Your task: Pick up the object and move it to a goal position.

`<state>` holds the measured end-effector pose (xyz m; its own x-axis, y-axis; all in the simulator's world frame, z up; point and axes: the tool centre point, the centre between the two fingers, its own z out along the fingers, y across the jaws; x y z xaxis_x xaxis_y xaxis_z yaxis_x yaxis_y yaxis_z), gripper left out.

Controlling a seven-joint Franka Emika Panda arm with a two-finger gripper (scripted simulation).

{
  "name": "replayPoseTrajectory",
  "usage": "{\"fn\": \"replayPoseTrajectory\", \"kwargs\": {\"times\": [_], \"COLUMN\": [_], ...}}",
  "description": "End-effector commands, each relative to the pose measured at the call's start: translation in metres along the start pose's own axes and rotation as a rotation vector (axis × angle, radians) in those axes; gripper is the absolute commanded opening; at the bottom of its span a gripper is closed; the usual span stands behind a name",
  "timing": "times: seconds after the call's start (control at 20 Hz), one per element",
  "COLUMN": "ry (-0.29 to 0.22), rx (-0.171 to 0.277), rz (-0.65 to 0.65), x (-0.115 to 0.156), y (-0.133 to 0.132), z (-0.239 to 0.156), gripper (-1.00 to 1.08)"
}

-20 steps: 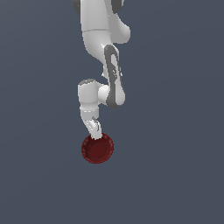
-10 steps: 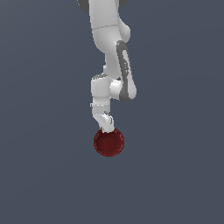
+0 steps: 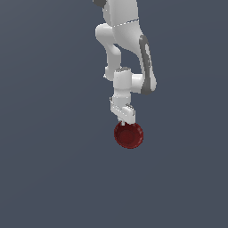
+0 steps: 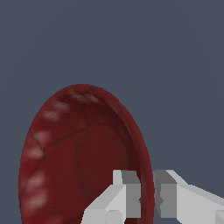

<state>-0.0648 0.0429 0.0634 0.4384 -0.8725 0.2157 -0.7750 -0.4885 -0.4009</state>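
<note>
The dark red round shallow bowl [image 3: 128, 135] hangs below my white gripper [image 3: 124, 119] in the exterior view, tilted on edge with its hollow facing the camera. In the wrist view the bowl [image 4: 74, 153] fills the lower left of the frame and my gripper [image 4: 148, 197] is shut on its rim, one finger inside the hollow and one outside. The bowl is held against the plain grey-blue surface; whether it touches that surface cannot be told.
The white arm [image 3: 127, 53] comes down from the top of the exterior view. The plain grey-blue surface [image 3: 49, 169] lies all around. No goal marker shows.
The arm and the held bowl have moved toward the exterior view's right and a little up. The bowl's hollow still faces the camera.
</note>
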Motion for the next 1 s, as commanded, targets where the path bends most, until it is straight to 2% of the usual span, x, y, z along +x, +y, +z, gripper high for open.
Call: {"fn": "replayPoseTrajectory", "kwargs": {"times": [0.0, 0.45, 0.95], "ry": [0.002, 0.000, -0.002], "rx": [0.002, 0.003, 0.004], "rz": [0.000, 0.001, 0.003], "x": [-0.025, -0.097, -0.133], "y": [-0.003, -0.013, -0.019], "z": [-0.009, -0.029, -0.039], "gripper": [-1.00, -1.00, -1.00]}}
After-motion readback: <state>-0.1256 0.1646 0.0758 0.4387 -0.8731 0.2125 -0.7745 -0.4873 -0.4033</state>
